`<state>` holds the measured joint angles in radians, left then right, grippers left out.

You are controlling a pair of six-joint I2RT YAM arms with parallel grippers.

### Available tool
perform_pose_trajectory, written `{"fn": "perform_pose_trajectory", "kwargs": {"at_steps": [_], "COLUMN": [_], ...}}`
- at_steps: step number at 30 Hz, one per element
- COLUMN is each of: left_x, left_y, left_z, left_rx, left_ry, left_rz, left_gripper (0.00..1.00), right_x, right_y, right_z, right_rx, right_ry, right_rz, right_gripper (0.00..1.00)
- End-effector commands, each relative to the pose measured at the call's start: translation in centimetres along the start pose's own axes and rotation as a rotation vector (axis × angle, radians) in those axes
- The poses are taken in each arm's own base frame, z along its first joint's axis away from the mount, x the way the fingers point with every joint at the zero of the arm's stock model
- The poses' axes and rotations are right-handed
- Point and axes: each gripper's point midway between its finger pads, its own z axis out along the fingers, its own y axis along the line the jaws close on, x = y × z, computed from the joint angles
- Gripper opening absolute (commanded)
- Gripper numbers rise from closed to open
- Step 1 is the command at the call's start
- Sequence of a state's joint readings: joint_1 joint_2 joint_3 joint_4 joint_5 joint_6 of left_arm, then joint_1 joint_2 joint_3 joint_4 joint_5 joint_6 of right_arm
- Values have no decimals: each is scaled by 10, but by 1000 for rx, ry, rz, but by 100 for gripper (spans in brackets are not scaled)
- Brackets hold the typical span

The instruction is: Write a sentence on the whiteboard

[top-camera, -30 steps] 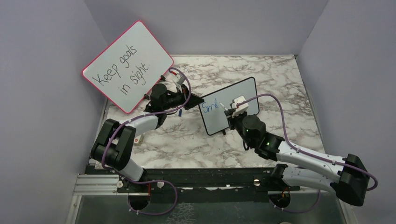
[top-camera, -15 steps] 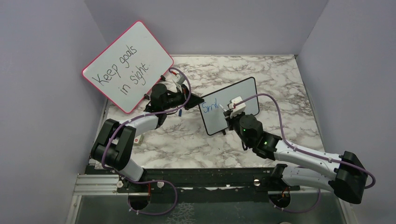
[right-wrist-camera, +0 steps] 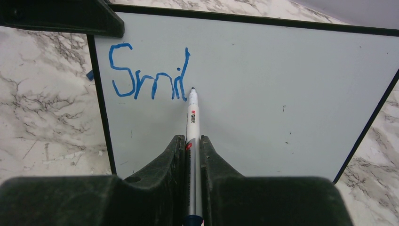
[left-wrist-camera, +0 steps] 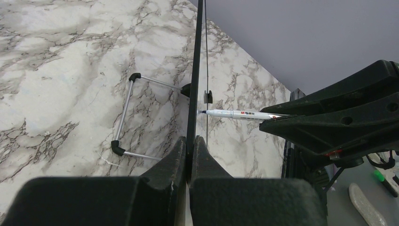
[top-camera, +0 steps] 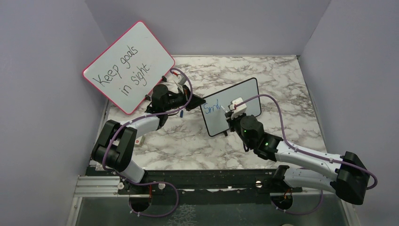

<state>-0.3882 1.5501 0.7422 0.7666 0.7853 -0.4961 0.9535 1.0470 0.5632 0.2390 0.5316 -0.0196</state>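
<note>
Blue sentence (right-wrist-camera: pixel 150 75), "Smil" for now, sits top-left on the whiteboard (right-wrist-camera: pixel 282 94) propped mid-bench (top-camera: pixel 291 80). My right jaws clamp the marker (right-wrist-camera: pixel 193 117), tip by the last stroke; left jaws pinch the board's edge. I judge the "e" comes next: a small loop rightward, light pressure.

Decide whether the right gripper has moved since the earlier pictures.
No: the right gripper has stayed almost in place at the whiteboard, beside the blue writing.
</note>
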Motion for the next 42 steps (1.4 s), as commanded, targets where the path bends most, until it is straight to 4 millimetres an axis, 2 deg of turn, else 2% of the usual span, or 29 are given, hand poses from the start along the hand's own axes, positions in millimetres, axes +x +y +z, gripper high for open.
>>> {"fn": "perform_pose_trajectory", "kwargs": {"at_steps": [1,9,21,28,42], "left_x": [4,3,3,3,3], "left_y": [-10,-10,-11,-10,-10], "left_z": [2,2,2,2,2], "left_rx": [38,38,40,40,40], "left_ry": [29,29,29,29,29], "left_rz": [4,4,5,3,4], "left_gripper": [0,0,0,0,0], "right_x": [-10,-11,-17,-23,-21], "right_y": [-8,-16,-18,-16,-7], "right_z": [3,1,2,4,9], "right_rx": [40,79,91,82,49], "right_ry": [-23,-25,-52,-77,-59], "right_rz": [17,20,30,32,15], "right_gripper": [1,1,1,1,1]}}
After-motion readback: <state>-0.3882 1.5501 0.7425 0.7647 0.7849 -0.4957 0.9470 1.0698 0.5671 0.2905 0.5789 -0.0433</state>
